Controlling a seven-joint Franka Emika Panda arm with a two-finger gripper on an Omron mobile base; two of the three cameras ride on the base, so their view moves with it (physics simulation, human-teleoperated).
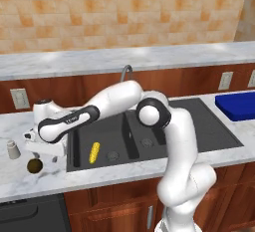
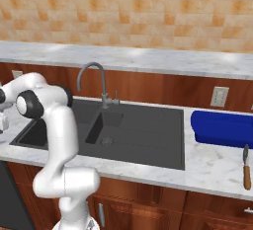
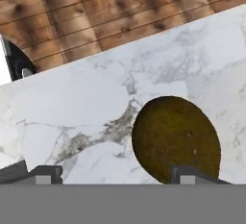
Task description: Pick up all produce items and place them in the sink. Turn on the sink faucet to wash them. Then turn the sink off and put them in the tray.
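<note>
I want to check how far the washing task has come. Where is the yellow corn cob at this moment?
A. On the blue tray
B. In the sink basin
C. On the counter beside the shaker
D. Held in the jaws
B: the corn cob lies on the floor of the sink, in its left basin near the drain, apart from the gripper.

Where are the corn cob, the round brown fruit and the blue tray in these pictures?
corn cob [image 1: 94,152]: left base view, middle of the cob lying in the sink basin.
round brown fruit [image 3: 176,136]: hand view, centre of its rounded top.
blue tray [image 2: 225,127]: right base view, front wall of the tray.
</note>
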